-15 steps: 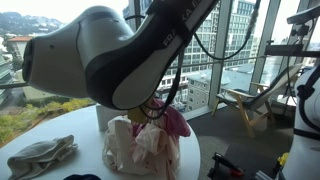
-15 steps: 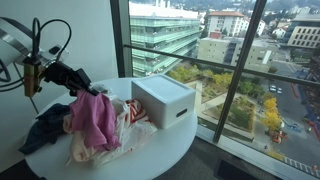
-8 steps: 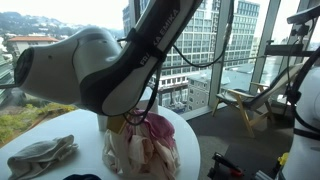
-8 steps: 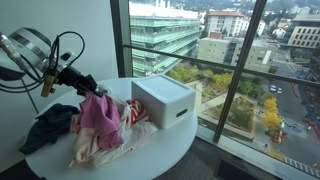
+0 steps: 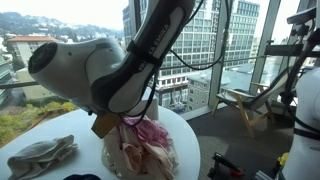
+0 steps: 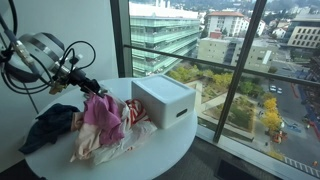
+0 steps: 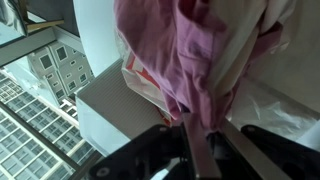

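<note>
Pink cloth (image 6: 100,115) hangs from the end effector (image 6: 88,90), whose fingers are pressed together on a bunched fold near the cloth's top edge. The wrist view confirms this: fabric is drawn tight into the pinch and drapes away from it.

Change over the last second: the arm has swung and dropped a little. In an exterior view the pink cloth (image 5: 150,130), earlier lifted clear and off to one side, now sits lower. Its loose end lies on the pale pile (image 6: 112,142) of laundry.

Judgement: the cloth's weight is now partly carried by the pile, but the grip is not let go, so the cloth is lowered, not yet released.

Surroundings: the pile is at mid bench (image 6: 170,148), with the white box (image 6: 163,100) just beside it on the window side. A dark cloth (image 6: 50,122) lies apart, near the wall
</note>
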Controlling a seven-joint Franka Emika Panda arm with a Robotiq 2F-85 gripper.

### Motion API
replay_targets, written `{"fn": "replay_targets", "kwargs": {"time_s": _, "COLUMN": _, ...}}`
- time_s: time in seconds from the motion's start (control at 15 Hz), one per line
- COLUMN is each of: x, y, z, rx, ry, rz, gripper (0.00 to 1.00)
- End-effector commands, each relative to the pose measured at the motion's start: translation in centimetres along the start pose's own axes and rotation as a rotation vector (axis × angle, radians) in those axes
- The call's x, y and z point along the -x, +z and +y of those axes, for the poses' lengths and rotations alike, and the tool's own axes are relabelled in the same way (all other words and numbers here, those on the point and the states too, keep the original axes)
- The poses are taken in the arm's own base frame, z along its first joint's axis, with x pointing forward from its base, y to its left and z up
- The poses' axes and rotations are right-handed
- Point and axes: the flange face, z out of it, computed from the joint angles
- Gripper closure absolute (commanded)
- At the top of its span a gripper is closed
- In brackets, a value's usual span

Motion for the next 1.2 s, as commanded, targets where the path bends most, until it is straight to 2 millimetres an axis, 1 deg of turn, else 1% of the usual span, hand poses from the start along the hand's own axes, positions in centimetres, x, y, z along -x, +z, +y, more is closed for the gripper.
{"fn": "replay_targets", "kwargs": {"time_s": 0.0, "x": 0.5, "y": 2.9, "z": 0.5, "rx": -0.019, "ry": 0.061, "rz": -0.026, "gripper": 0.91}}
{"fn": "replay_targets", "kwargs": {"time_s": 0.07, "x": 0.8, "y": 3.9, "z": 0.4, "rx": -0.027, "ry": 0.067, "rz": -0.038, "gripper": 0.91}}
{"fn": "replay_targets", "kwargs": {"time_s": 0.4, "x": 2.0, "y": 8.2, "z": -1.9, "rx": -0.115, "ry": 0.059, "rz": -0.090, "gripper": 0.90}}
{"fn": "replay_targets", "kwargs": {"time_s": 0.47, "x": 2.2, "y": 9.4, "z": -2.3, "rx": -0.133, "ry": 0.061, "rz": -0.118, "gripper": 0.90}}
{"fn": "replay_targets", "kwargs": {"time_s": 0.6, "x": 2.9, "y": 11.4, "z": -2.7, "rx": -0.148, "ry": 0.063, "rz": -0.163, "gripper": 0.90}}
{"fn": "replay_targets", "kwargs": {"time_s": 0.73, "x": 3.4, "y": 12.6, "z": -2.9, "rx": -0.167, "ry": 0.066, "rz": -0.194, "gripper": 0.90}}
{"fn": "replay_targets", "kwargs": {"time_s": 0.8, "x": 3.5, "y": 12.7, "z": -2.9, "rx": -0.179, "ry": 0.064, "rz": -0.211, "gripper": 0.85}}
{"fn": "replay_targets", "kwargs": {"time_s": 0.87, "x": 3.7, "y": 12.6, "z": -2.8, "rx": -0.183, "ry": 0.046, "rz": -0.234, "gripper": 0.64}}
{"fn": "replay_targets", "kwargs": {"time_s": 0.93, "x": 3.5, "y": 11.7, "z": -2.5, "rx": -0.192, "ry": 0.028, "rz": -0.239, "gripper": 0.60}}
{"fn": "replay_targets", "kwargs": {"time_s": 1.0, "x": 3.2, "y": 10.8, "z": -2.1, "rx": -0.191, "ry": 0.027, "rz": -0.241, "gripper": 0.53}}
{"fn": "replay_targets", "kwargs": {"time_s": 1.13, "x": 2.2, "y": 8.1, "z": -0.7, "rx": -0.219, "ry": 0.040, "rz": -0.245, "gripper": 0.38}}
